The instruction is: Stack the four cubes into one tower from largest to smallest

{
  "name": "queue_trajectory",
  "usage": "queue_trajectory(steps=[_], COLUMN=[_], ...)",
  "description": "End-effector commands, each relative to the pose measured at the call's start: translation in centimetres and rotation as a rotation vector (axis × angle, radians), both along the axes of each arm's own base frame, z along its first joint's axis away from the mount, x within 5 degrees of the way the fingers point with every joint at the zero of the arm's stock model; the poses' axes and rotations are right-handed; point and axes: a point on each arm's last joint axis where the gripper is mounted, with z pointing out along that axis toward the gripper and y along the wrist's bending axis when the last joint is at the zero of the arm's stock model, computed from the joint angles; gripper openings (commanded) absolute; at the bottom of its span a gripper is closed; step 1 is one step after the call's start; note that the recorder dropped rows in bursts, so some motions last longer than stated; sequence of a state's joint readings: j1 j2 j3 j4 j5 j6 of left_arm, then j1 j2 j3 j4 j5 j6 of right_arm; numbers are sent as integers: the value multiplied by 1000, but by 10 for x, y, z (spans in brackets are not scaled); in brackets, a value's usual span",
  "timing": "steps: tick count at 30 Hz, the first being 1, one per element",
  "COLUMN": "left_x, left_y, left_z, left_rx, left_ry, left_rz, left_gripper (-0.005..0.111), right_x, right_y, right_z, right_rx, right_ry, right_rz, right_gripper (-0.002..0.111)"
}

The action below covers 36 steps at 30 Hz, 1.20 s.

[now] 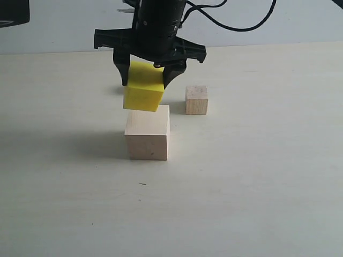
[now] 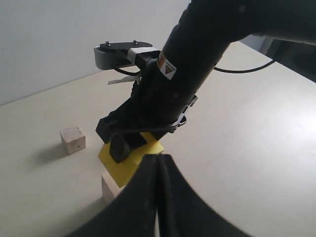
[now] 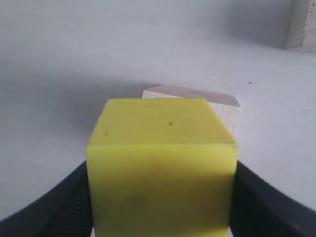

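The left gripper (image 2: 159, 165) hangs back from the work with its jaws pressed flat together and nothing between them. From over its wrist you look down onto the other arm and the cubes just ahead of it.

The right gripper (image 1: 146, 77) comes down from above, its black jaws spread wide and clamped on the two opposite sides of the yellow cube (image 1: 143, 90). That cube sits tilted in the grip, one lower corner dipping lower than the rest. Seen from the wrist, it fills the space between the jaws, its top face bare.

Directly under the held cube stands the large wood cube (image 1: 148, 134), flat on the pale table (image 1: 257, 182). The yellow cube's low corner is still above the large cube's top face. The two are not touching yet. The yellow cube also sits a little off-centre, overhanging the left side of the block below.

To the right of the right gripper, and a bit farther back on the table, the small wood cube (image 1: 196, 100) stands alone, clear of the jaws and of the large cube.
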<state>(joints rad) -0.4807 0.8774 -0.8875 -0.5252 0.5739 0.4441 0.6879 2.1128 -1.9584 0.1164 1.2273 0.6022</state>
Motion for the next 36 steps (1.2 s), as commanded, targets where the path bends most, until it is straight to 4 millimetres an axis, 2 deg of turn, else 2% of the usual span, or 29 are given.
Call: queue_trajectory(steps=[1,7,16,36], left_x=[0,0,0,-1], left_y=[1,1,1,1], left_z=[0,0,0,0], left_rx=[-5,-5,-5,-4], left_ry=[-5,-5,-5,-4], left_rz=[7,7,7,6], left_gripper=[0,0,0,0], right_x=[2,2,4,6], right_y=[-1,-1,5,2], right_z=[5,5,-10,-11], right_rx=[3,2,14,-14], right_ry=[-27,-25,35,14], right_rz=[-2,-25,-53,-71], right_gripper=[0,0,0,0])
